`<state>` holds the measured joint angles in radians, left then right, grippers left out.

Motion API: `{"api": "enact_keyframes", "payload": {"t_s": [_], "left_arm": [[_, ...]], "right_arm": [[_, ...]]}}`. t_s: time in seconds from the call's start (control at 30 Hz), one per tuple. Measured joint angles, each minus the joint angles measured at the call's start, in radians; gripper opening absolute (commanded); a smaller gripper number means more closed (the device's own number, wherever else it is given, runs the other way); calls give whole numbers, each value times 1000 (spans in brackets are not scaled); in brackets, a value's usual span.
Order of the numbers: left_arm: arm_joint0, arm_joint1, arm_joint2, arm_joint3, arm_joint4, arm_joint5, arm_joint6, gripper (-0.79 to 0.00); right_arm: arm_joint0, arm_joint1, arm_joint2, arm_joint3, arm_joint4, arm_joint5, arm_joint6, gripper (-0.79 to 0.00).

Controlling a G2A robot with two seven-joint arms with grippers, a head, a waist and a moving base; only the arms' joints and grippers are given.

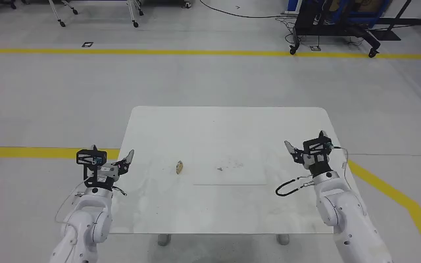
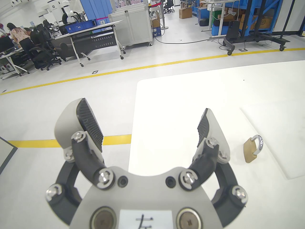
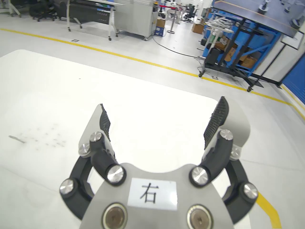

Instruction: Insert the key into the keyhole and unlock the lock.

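**Two empty grippers, padlock + key lying flat on table**

Left gripper (image 1: 112,154) (image 2: 145,117) at table's (image 1: 197,125) left edge, right gripper (image 1: 304,141) (image 3: 163,110) at its right edge. Both w/ jaws spread wide, nothing between the pads. Prob. a ready pose: arms off to the sides, work area between them in plain sight.

Brass padlock (image 1: 179,167) (image 2: 251,152) ahead of left jaws, off to their inner side, outside the gap, not touching. Flat on its side at edge of thin white mat (image 1: 250,177). Long axis approx. front-to-back, a bit skewed. Shackle end pointing away from left jaws, base end toward them; keyhole prob. there, not visible.

Thin grey sliver, likely the key (image 1: 220,169) (image 3: 16,139), on the mat btw. padlock and right jaws, well apart from the latter. Long axis roughly across the table; too small to tell bow from blade.

Neither item gripped yet, so task at its start.
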<state>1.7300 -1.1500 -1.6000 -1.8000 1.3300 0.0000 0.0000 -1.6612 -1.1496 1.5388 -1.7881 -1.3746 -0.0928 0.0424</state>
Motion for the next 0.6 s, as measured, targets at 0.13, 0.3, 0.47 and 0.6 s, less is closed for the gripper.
{"api": "enact_keyframes", "payload": {"t_s": [0.13, 0.3, 0.47, 0.6], "left_arm": [[0, 0, 0, 0, 0, 0, 0, 0], [0, 0, 0, 0, 0, 0, 0, 0], [0, 0, 0, 0, 0, 0, 0, 0], [0, 0, 0, 0, 0, 0, 0, 0]], "right_arm": [[81, 0, -68, 54, 4, -155, 2, 0], [199, 9, -144, 149, 19, -506, -37, 0], [325, 16, -249, 253, -88, -833, -99, 0], [420, 10, -329, 365, -113, -923, -149, 0]]}}
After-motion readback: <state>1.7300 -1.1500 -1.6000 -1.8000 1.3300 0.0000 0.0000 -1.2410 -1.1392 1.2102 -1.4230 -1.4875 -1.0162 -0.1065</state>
